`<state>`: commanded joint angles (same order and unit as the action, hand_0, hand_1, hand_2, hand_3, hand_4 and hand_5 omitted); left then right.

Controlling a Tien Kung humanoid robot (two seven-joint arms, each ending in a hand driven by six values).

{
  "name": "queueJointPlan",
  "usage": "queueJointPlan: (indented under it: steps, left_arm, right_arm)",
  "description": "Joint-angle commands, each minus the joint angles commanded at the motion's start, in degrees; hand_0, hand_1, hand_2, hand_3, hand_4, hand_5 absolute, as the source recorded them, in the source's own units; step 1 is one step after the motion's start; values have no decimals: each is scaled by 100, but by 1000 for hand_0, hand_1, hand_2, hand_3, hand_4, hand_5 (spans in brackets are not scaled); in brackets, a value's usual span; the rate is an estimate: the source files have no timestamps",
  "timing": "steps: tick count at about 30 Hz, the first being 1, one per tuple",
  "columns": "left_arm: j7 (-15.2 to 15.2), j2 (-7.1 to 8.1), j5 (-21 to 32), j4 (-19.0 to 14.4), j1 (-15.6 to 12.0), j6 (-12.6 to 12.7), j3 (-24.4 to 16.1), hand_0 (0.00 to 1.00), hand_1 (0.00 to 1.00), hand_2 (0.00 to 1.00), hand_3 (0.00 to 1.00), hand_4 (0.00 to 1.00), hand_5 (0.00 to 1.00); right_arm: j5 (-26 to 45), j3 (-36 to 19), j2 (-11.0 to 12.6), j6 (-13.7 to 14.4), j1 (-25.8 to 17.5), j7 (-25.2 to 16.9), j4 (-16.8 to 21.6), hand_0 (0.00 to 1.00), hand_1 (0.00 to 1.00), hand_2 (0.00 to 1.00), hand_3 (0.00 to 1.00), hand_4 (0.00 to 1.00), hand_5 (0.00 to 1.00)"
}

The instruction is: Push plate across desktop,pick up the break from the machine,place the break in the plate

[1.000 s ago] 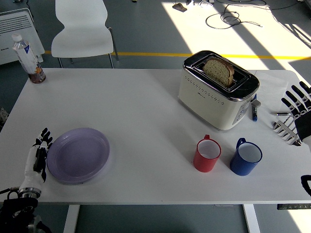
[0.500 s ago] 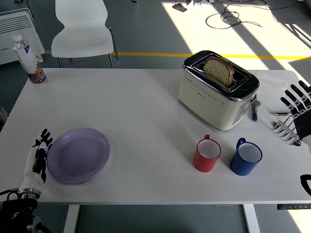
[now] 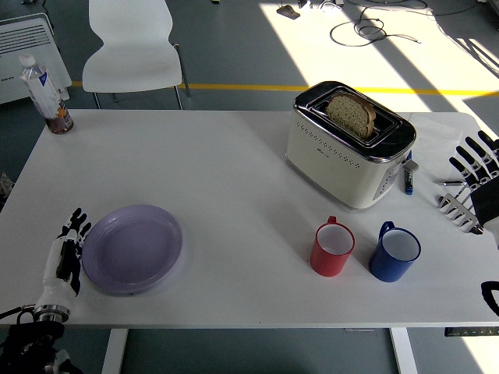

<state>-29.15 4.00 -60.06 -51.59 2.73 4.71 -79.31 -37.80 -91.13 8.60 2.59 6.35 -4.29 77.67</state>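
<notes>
A lilac plate lies on the white table near its front left. My left hand rests flat against the plate's left rim, fingers straight and holding nothing. A cream toaster stands at the back right with a slice of bread sticking up from its slot. My right hand hovers at the right edge, well to the right of the toaster, fingers spread and empty.
A red mug and a blue mug stand in front of the toaster. A small marker lies beside it. A water bottle is at the far left corner, with a white chair behind the table.
My left hand has slid a little to the right, and the plate has moved right with it. The right hand has barely shifted.
</notes>
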Motion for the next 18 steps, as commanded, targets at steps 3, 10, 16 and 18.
queueJointPlan:
  steps: [3, 10, 16, 18]
  left_arm:
    - [10, 5, 43, -26, 5, -16, 43, 897, 935, 998, 998, 509, 998]
    - [53, 27, 195, -95, -26, -61, 206, 884, 928, 998, 997, 510, 998]
    - [90, 40, 370, -159, -40, -125, 344, 871, 926, 998, 996, 512, 998]
    - [100, 50, 434, -184, -43, -141, 385, 853, 915, 998, 997, 511, 998]
  right_arm:
    - [1, 7, -1, 2, 7, 0, 0, 776, 743, 745, 742, 542, 657]
    - [-3, 16, -2, 2, 25, 0, -1, 776, 743, 746, 742, 541, 657]
    - [-1, 21, -1, 4, 24, 0, -1, 776, 743, 745, 742, 541, 656]
    - [-1, 27, -1, 2, 25, 2, -1, 776, 742, 744, 742, 539, 657]
